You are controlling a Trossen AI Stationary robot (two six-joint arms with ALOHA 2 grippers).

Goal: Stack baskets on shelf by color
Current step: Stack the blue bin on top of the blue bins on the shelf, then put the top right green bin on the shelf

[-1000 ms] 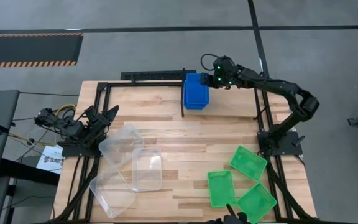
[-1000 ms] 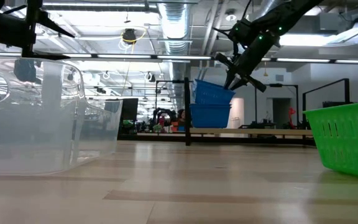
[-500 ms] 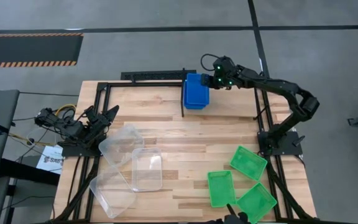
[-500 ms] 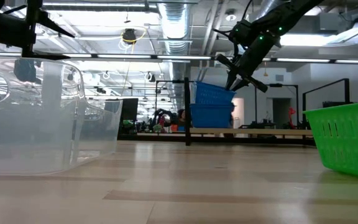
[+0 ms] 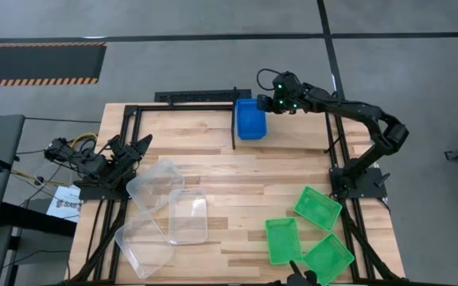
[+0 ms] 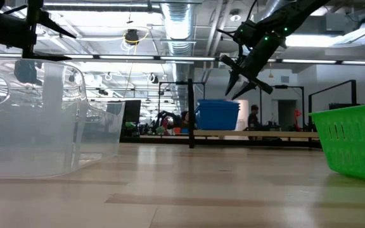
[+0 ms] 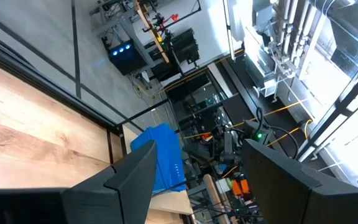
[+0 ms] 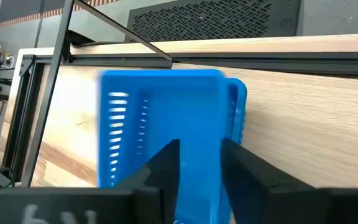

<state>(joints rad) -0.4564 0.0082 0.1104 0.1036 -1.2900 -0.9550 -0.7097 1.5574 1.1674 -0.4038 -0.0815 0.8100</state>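
Progress check, going left to right across the table so you can see where you stand. Your left gripper point(image 5: 137, 147) is parked at the left edge with its fingers spread wide and nothing between them; it's just waiting. Right beside it sit the 3 clear baskets point(image 5: 169, 213), loosely overlapping on the planks, not on the shelf point(image 5: 293, 137) yet.

Up at the back, the blue baskets point(image 5: 250, 117) are nested into 1 pile at the shelf's left end, and from the low view the pile sits level, so I'd call blue done. I can't count the layers from these views, but no blue bin shows anywhere else.

Your right gripper point(image 6: 236, 81) hangs just above the right side of that blue pile, fingers partly apart and holding nothing, clear of the rim in the low view.

Over at the front right, the 3 green baskets point(image 5: 308, 230) lie loose on the table, close together.

So roughly a third done: green and clear stacks are both left to do.
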